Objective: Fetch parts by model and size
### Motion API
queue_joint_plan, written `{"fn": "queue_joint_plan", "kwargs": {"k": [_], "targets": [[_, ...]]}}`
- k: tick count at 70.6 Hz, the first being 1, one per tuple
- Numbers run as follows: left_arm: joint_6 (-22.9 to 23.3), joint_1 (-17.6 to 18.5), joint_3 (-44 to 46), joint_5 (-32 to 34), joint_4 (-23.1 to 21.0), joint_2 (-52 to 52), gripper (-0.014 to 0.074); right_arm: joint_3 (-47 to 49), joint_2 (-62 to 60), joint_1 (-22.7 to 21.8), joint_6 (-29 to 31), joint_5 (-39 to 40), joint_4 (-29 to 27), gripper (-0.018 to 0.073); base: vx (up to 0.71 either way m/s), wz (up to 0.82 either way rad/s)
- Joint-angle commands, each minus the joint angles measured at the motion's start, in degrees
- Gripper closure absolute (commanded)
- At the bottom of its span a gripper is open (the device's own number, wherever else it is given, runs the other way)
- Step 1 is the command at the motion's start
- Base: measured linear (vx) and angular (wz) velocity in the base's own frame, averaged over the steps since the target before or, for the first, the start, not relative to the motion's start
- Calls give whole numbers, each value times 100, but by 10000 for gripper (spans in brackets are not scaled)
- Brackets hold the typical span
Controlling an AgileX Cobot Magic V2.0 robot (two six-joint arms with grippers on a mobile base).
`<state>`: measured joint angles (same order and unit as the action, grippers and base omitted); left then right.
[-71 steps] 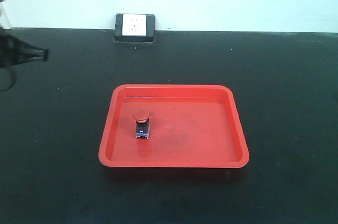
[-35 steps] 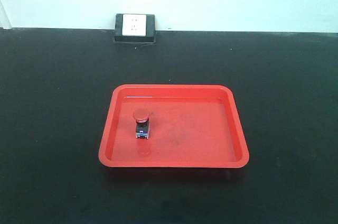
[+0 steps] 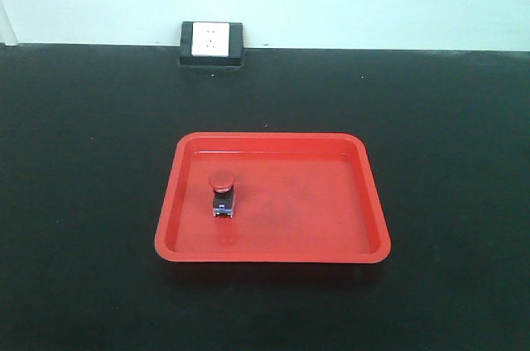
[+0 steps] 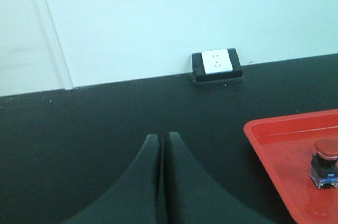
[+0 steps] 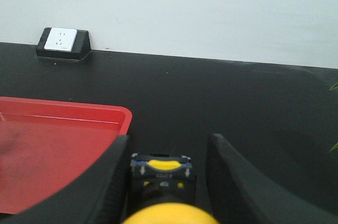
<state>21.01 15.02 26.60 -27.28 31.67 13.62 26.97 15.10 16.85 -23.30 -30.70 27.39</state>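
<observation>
A red-capped push-button switch (image 3: 221, 194) stands upright in the left half of the red tray (image 3: 273, 140); the left wrist view shows the same switch (image 4: 325, 163) at its right edge. My left gripper (image 4: 161, 137) is shut and empty, above the black table to the left of the tray (image 4: 274, 145). A yellow-capped switch (image 5: 158, 174) lies between the fingers of my right gripper (image 5: 168, 138), cap towards the camera. It is gripped between both fingers. Neither gripper appears in the front view.
A black and white wall socket (image 3: 211, 42) sits at the table's back edge against the pale wall. The right gripper is just off the right corner of the tray (image 5: 53, 139). A green leaf tip (image 5: 334, 85) shows at the far right.
A dark arm part at the far left of the front view one second ago has gone out of view. The tray and red-capped switch have not moved.
</observation>
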Motion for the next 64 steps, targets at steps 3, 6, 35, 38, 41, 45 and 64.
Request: {"fn": "queue_joint_plan", "kwargs": {"k": [3, 6, 35, 38, 41, 45, 64], "targets": [[3, -14, 84, 419, 76, -36, 603, 159, 135, -27, 40, 493, 147, 561, 0, 0], [3, -14, 77, 443, 82, -36, 603, 159, 196, -27, 40, 532, 130, 561, 0, 0], [3, -14, 75, 473, 82, -36, 603, 692, 2331, 49, 227, 1554, -143, 561, 0, 0], [3, -14, 75, 473, 82, -36, 603, 856, 2657, 152, 364, 1554, -142, 561, 0, 0], [3, -14, 75, 473, 82, -36, 603, 1036, 2889, 289, 471, 1554, -142, 561, 0, 0], [3, -14, 75, 468, 82, -36, 603, 1295, 3297, 486, 560, 1488, -142, 561, 0, 0], [3, -14, 75, 415, 82, -36, 603, 2836, 5157, 1211, 314, 723, -193, 561, 0, 0]]}}
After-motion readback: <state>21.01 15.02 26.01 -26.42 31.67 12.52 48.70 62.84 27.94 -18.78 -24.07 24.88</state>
